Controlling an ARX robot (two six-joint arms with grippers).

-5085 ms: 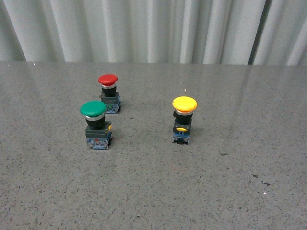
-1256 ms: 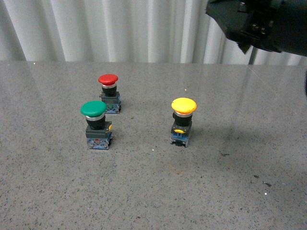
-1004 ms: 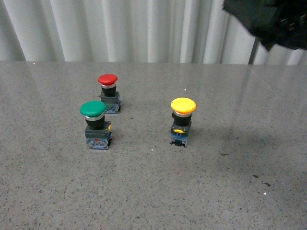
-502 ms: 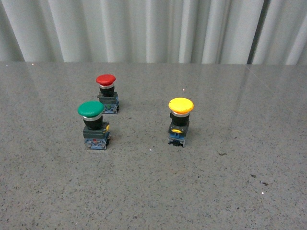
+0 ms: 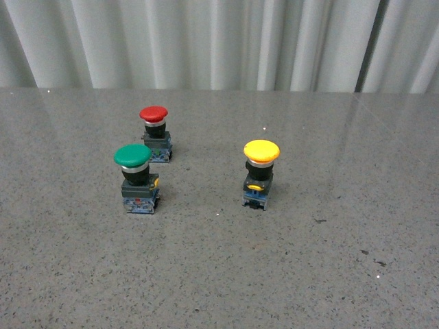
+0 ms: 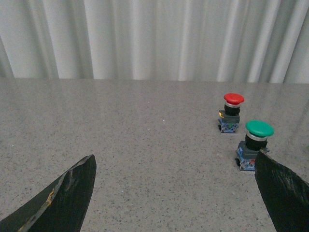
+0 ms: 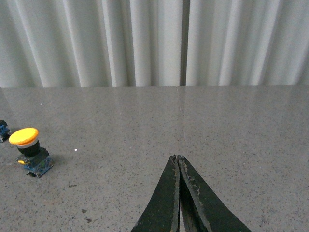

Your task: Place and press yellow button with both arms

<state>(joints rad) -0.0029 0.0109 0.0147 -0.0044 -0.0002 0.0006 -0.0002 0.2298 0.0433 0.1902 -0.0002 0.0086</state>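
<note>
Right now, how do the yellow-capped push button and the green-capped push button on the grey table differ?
The yellow-capped push button has a yellow mushroom cap; the green-capped push button has a green one. In the front view the yellow one stands alone on the right, while the green one stands on the left, just in front of a red-capped button. Both stand upright on the speckled grey table, with black bodies and blue bases, and no hand touches either.

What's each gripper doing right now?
Left gripper: open, black fingers spread wide, holding nothing.
Right gripper: shut, fingers pressed together, empty; the yellow-capped push-button stands apart on the grey speckled table.
</note>
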